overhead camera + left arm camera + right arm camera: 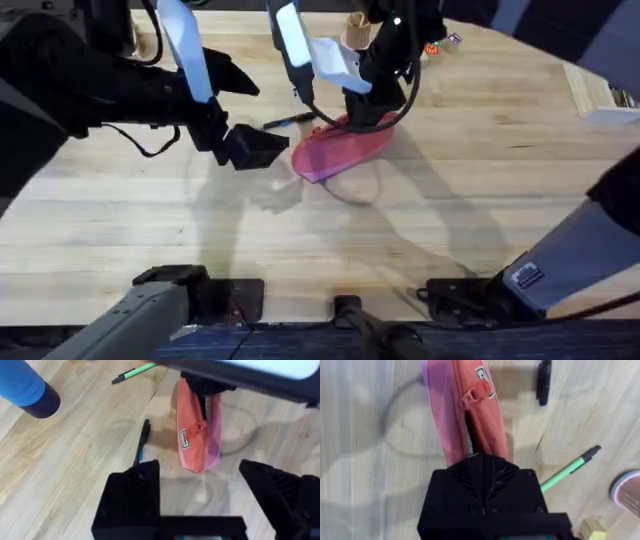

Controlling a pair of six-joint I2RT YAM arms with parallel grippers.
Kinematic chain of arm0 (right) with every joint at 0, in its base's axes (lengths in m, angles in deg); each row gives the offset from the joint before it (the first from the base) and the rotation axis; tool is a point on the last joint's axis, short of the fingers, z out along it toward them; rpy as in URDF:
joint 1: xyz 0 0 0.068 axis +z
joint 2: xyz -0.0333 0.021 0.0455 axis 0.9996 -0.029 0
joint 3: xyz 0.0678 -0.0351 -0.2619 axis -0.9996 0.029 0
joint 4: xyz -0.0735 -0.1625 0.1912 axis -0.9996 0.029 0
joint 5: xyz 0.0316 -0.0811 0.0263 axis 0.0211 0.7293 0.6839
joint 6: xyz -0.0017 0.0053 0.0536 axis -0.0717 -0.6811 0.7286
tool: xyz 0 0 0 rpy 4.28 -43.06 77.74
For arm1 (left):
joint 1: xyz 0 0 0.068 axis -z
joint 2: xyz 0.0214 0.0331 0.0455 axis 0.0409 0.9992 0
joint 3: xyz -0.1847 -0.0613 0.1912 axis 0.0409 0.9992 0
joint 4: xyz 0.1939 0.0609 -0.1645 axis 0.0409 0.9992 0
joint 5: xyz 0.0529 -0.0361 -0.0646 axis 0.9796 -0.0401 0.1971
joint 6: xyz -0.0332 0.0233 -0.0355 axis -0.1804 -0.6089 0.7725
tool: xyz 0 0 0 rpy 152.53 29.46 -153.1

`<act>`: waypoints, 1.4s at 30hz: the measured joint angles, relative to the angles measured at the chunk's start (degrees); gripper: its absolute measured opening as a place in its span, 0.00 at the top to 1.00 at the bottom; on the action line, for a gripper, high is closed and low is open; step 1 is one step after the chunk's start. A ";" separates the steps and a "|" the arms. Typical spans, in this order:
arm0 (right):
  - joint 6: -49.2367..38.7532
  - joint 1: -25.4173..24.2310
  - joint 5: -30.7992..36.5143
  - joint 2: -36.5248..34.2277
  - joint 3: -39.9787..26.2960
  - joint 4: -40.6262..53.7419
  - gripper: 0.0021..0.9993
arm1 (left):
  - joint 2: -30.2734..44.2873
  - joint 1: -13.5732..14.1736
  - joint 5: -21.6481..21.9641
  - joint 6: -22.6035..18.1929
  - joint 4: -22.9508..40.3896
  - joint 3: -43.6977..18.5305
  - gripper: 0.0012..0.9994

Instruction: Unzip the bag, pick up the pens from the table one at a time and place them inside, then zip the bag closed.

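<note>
A pink bag (340, 150) lay near the middle of the light wooden table (420, 230), a little toward the far side, with its long axis running from near-left to far-right. Its zipper stood partly open, a dark slit showing along the top edge, and a pink pull tab (199, 426) lay beside a small white label.

The right gripper (372, 112) was down on the far-right end of the bag, its black fingers closed together at that end of the zipper. The left gripper (255, 148) hovered just left of the bag's near end, its two black fingers (135, 491) spread wide and holding nothing.

A black pen (290, 120) with a blue accent lay on the table just left of the bag, close to it but apart. A green pen (134, 372) with a dark tip lay farther off, beyond the black pen.
</note>
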 joint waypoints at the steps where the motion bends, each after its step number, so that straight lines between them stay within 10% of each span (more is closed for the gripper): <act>1: 0.00 0.03 -0.05 -0.42 0.00 -0.05 0.97 | 0.00 0.00 -0.02 0.00 0.00 0.00 0.01; 14: 0.03 0.67 -0.22 -2.63 0.00 -0.10 0.96 | 0.00 0.00 0.00 0.00 0.01 0.00 0.01; 22: -0.76 0.69 -0.21 -2.65 0.00 0.57 0.02 | 0.00 0.00 -0.02 0.00 0.00 0.00 0.01; 42: 3.12 0.71 -0.21 1.39 -0.02 3.58 0.00 | 0.00 0.00 2.83 0.00 -0.06 0.00 0.01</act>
